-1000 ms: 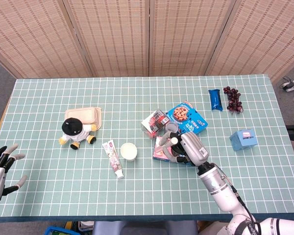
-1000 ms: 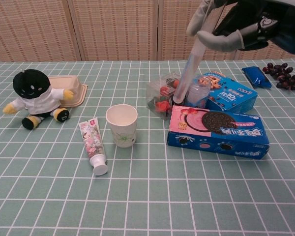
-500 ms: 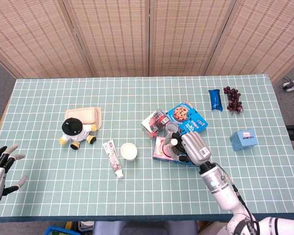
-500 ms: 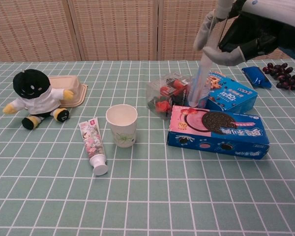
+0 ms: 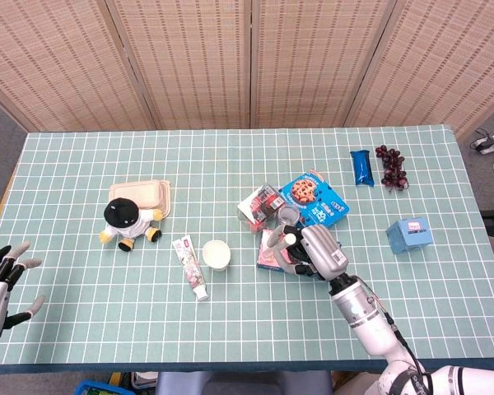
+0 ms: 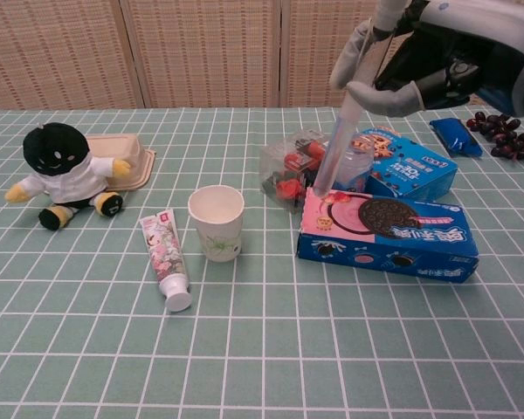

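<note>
Above the cookie box (image 6: 386,229), right hand (image 6: 419,61) — pinching a tilted tube (image 6: 335,140).

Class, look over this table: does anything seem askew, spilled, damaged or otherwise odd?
Nothing looks spilled or broken. One oddity: the right hand holds a clear tube slanted, its lower end at the Oreo box. The toothpaste tube lies flat beside the upright paper cup.

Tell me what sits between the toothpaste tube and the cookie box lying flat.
A white paper cup stands upright between the toothpaste tube and the flat cookie box, apart from both. The chest view shows it best.
</note>
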Robot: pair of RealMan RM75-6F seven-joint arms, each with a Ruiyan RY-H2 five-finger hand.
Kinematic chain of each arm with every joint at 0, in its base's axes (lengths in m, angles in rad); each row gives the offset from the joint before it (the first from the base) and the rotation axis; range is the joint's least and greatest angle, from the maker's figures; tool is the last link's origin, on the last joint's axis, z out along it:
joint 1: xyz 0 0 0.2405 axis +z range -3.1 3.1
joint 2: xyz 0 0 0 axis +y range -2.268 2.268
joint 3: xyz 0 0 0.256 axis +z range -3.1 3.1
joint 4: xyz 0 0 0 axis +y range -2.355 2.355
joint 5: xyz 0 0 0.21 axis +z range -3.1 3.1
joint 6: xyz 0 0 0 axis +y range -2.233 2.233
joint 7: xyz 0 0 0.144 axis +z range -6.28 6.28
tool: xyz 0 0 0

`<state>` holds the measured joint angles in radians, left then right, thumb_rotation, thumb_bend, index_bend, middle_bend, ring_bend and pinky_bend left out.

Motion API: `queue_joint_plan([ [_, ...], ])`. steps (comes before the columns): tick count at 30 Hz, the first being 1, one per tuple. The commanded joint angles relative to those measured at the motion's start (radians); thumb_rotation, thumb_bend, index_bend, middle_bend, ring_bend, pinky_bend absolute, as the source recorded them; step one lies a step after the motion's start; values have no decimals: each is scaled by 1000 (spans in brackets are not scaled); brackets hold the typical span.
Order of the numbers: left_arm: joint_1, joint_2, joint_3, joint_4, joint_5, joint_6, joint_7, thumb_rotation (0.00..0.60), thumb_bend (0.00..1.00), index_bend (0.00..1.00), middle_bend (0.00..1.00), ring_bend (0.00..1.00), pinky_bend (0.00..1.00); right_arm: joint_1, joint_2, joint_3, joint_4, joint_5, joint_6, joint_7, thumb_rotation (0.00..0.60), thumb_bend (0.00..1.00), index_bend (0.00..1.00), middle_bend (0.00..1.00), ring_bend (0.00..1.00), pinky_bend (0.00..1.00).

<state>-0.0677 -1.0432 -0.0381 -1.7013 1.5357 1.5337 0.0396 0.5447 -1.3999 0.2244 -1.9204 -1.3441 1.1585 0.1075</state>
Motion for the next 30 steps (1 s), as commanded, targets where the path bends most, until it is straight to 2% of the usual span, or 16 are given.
queue_joint_plan([
  [1,0,0,0,-1,0,0,1,600,267,358,145,81,298,-4,22,1,2,-55,-24,165,600,750,736,1000,1000,1000],
  [3,0,0,0,-1,0,0,1,600,267,358,144,81,297,-5,29,-6,12,-53,-21,124,600,750,736,1000,1000,1000],
  [5,0,0,0,0,0,1,0,600,267,358,144,81,297,-10,28,-14,20,-36,-6,25,600,750,736,1000,1000,1000],
  [10,0,-1,0,1,-1,-1,4,600,267,358,144,81,298,-20,-19,-30,61,-29,96,-352,600,750,736,1000,1000,1000],
  [13,-1,-1,0,1,-1,-2,6,600,267,359,144,81,297,-27,-61,-34,74,-35,142,-456,600,752,736,1000,1000,1000],
  [20,0,0,0,1,-1,-1,3,600,267,358,145,81,298,-33,-65,-13,24,8,116,-318,600,772,736,1000,1000,1000],
  [24,0,-1,-1,-1,-1,0,3,600,267,358,145,81,298,-41,-52,3,-28,43,77,-144,600,782,736,1000,1000,1000],
  [30,2,0,-1,-1,1,4,2,600,267,358,145,82,297,-41,-21,8,-40,4,37,22,600,782,736,1000,1000,1000],
])
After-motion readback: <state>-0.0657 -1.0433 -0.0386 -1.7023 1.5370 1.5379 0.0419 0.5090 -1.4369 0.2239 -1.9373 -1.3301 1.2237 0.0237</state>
